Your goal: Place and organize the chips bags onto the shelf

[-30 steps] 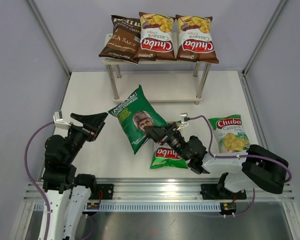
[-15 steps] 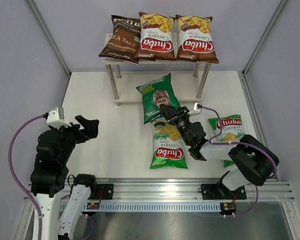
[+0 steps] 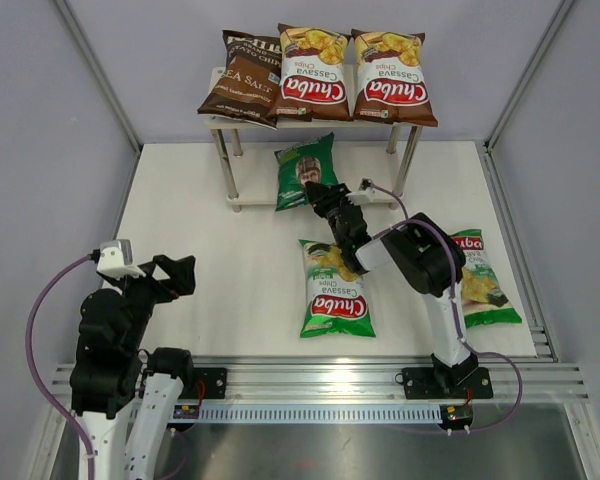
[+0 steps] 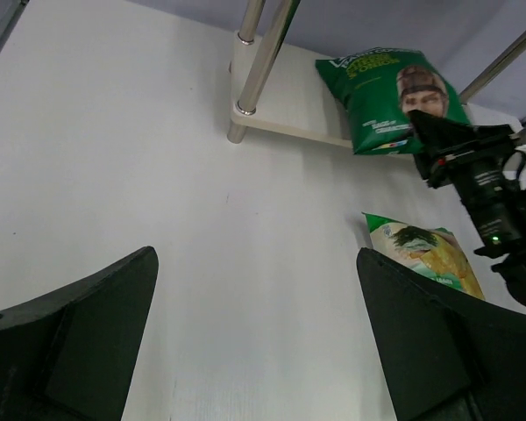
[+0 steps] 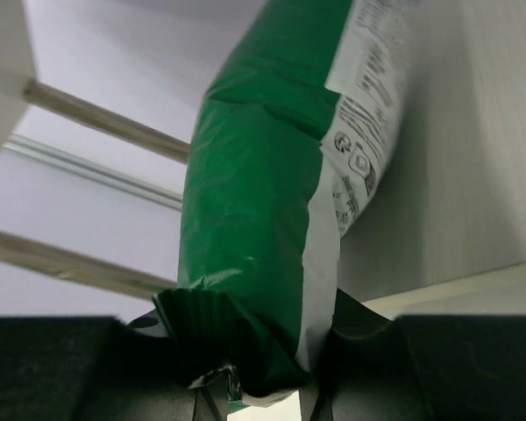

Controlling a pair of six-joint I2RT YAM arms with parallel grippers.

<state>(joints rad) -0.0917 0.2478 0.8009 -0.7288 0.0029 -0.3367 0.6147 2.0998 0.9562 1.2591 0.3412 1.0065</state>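
Right wrist view has the right gripper (image 5: 261,386) clamped tight on the crimped end seam of the dark green bag (image 5: 263,219), which rises away from the fingers. From above, that gripper reaches far across the table (image 3: 180,200) to the lower tier of the shelf (image 3: 255,185). The bag, a man's face on it, lies over the middle of that tier. Whether it rests fully on the board or hangs just above it is hard to tell.

There are six bags in all. Three lie side by side on the top tier and fill it: one Kettle sea salt bag (image 3: 240,78) at the left, then two brown-red Chuba Cassava bags (image 3: 313,72) (image 3: 392,76) to its right. One, the dark green bag, is at the lower tier in the grip.

Two green Chuba Cassava bags lie flat on the table. One (image 3: 335,290) is at the centre, near of the shelf, with the right arm (image 3: 425,255) passing over its far end. The other (image 3: 485,290) is at the right, partly covered by that arm's elbow. A thin cable (image 3: 385,195) loops from the arm past the shelf's near-right leg.

Over the near-left of the table hovers the left gripper (image 3: 175,272), well apart from every bag. Its fingers are spread wide with nothing between them.
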